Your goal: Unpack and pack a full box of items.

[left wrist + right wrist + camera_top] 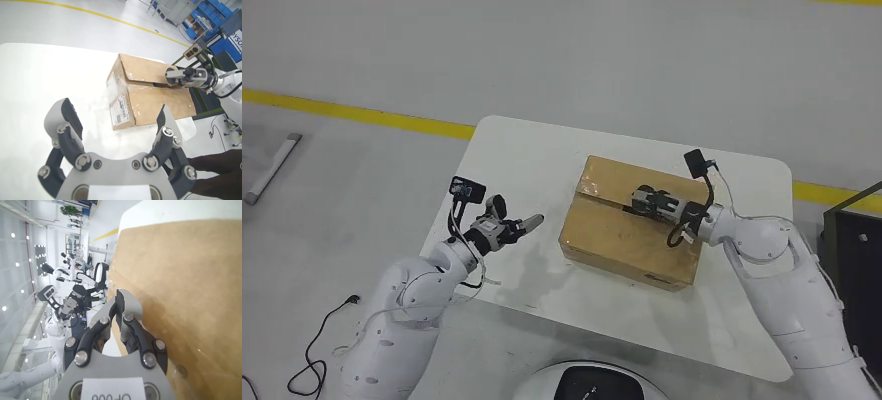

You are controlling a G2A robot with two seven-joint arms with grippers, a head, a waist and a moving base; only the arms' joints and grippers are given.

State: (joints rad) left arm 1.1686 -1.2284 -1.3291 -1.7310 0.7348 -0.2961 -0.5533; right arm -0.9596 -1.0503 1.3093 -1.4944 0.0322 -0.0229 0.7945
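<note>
Box (614,238) lies with its top seam at the right end effector (638,198).

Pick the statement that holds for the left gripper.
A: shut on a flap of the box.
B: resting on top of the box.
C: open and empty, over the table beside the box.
C: the left gripper has its fingers wide apart with nothing between them, over the white table beside the cardboard box.

Glossy pale grey floor (592,50) surrounds white rounded worktop (522,160); yellow painted line (362,114) behind it, blue shelving racks (213,11) beyond.
</note>
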